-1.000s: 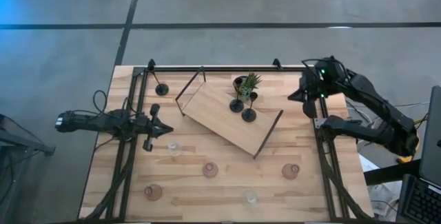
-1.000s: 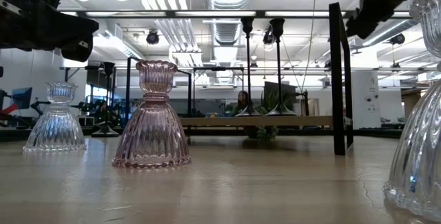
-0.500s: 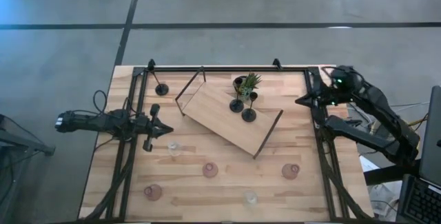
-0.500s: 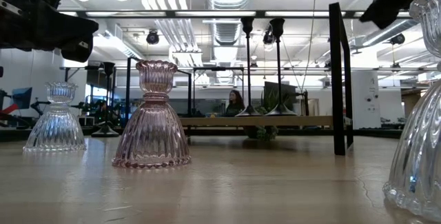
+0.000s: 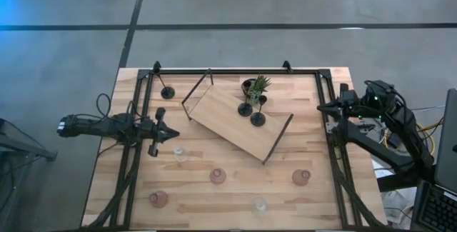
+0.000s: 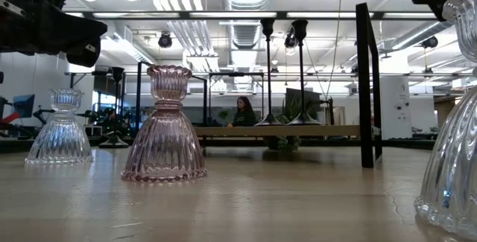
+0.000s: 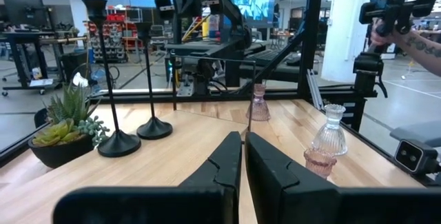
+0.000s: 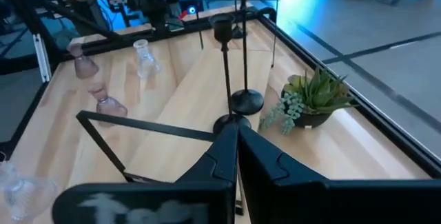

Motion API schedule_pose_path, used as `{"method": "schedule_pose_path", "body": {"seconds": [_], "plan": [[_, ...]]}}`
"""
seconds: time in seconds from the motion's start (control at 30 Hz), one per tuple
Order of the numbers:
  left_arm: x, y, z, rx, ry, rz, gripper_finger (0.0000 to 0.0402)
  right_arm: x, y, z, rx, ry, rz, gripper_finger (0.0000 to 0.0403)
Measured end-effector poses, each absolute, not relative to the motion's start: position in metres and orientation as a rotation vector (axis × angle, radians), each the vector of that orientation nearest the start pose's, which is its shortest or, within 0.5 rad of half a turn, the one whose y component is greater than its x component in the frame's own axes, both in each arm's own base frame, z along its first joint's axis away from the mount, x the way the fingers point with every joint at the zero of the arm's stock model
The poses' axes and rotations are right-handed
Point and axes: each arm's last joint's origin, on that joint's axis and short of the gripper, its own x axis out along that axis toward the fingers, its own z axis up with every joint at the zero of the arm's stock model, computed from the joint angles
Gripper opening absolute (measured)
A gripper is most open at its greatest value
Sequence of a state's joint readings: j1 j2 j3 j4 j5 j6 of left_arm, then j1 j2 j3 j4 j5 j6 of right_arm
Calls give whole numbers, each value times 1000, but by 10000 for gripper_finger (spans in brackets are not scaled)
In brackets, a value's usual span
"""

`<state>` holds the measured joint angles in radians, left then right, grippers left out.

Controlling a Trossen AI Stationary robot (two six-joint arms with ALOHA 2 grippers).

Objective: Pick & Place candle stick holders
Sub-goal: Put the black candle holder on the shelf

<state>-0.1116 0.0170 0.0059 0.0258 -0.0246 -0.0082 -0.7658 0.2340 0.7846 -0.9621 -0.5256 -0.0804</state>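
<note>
On the wooden board [image 5: 235, 121], two black candle stick holders [image 5: 251, 113] beside potted plant [image 5: 255, 86], third holder [image 5: 168, 93] and glass cups [image 5: 218, 176] on table [image 5: 314, 210], left gripper [image 5: 171, 135] and right gripper [image 5: 323, 107] closed, empty.

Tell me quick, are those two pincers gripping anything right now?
Left pincer: closed, holding nothing, over the table's left side.
Right pincer: closed, holding nothing, at the table's right edge.

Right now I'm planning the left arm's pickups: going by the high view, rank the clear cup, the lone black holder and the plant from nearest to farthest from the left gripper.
1. Clear cup, just beside the left gripper.
2. Lone black holder, at the table's far left edge.
3. Plant, behind the wooden board at centre.
</note>
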Motion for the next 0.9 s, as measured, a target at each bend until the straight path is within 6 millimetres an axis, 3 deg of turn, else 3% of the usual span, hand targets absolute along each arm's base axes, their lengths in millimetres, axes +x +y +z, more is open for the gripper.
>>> {"method": "schedule_pose_path", "body": {"seconds": [0.9], "plan": [[98,-10,170,-87,-45,-83,25,23,-2,307,172,303,-232,8]]}}
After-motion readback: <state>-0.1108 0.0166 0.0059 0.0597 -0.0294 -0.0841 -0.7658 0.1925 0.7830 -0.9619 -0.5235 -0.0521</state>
